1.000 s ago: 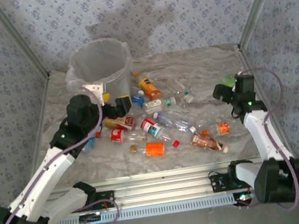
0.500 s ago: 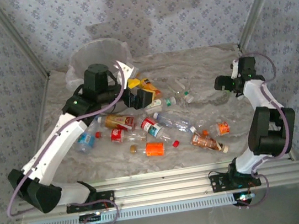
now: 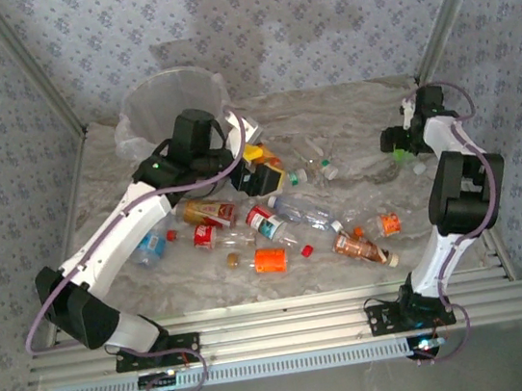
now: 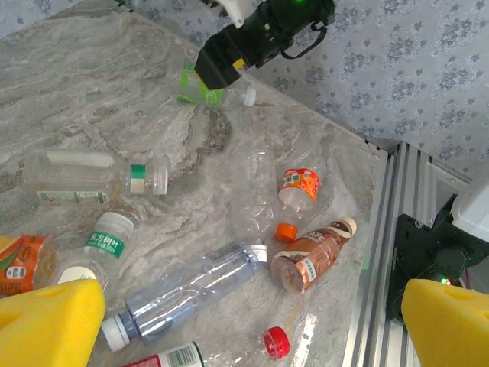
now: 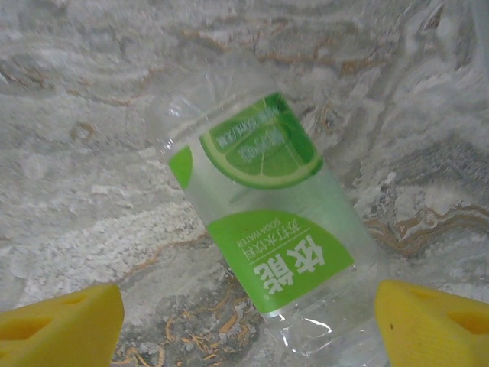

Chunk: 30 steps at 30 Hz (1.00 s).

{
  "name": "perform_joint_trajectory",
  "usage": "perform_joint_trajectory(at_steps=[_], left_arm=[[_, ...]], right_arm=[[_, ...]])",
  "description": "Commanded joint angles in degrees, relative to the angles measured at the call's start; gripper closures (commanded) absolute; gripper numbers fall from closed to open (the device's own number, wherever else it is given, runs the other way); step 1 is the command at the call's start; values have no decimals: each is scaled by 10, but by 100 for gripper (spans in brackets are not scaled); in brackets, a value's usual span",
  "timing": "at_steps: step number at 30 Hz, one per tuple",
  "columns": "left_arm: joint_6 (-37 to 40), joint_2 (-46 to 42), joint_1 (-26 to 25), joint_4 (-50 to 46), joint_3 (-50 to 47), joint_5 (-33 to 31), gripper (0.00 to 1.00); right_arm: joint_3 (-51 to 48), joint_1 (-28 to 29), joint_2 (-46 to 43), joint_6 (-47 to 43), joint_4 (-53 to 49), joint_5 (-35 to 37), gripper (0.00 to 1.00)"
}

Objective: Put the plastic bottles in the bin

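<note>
The bin [image 3: 175,105] stood at ten o'clock on the counter [image 3: 347,115]. The left gripper [image 3: 255,165] hung over the scattered plastic bottles [image 3: 303,214], its fingers [image 4: 50,321] spread wide and holding nothing. At two o'clock, the right gripper [image 3: 396,142] had its fingers [image 5: 437,321] spread astride a green-labelled bottle [image 5: 267,245] lying flat.

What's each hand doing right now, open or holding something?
Left hand: open, holding nothing.
Right hand: open, over the green-labelled bottle, not clamped on it.
</note>
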Motion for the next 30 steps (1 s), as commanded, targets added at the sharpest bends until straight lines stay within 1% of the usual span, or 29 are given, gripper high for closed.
perform_joint_trajectory(at_steps=[1, 6, 10, 15, 19, 22, 26, 28, 30], left_arm=[[18, -6, -3, 17, -10, 18, 0], [11, -18, -3, 39, -37, 16, 0], [0, -27, -4, 52, -54, 18, 0], [-1, -33, -9, 54, -61, 16, 0], [-2, -33, -11, 55, -63, 15, 0], [-3, -33, -12, 55, -64, 12, 0], [-2, -32, -12, 53, -64, 10, 0], [0, -33, -12, 51, -63, 7, 0], [2, -33, -11, 50, -63, 5, 0]], right_arm=[[21, -6, 20, -19, -38, -1, 13], [34, -4, 41, -19, -65, -1, 13], [29, 6, 39, -19, -72, 15, 15], [17, 16, 22, -14, -83, -20, 19], [-11, 16, -9, 3, -66, -38, 20], [-22, 15, -22, 12, -54, -7, 19], [-28, 17, -24, 17, -48, 51, 18], [-39, 19, -33, 34, -48, 61, 18], [-58, 20, -48, 37, -23, 70, 18]])
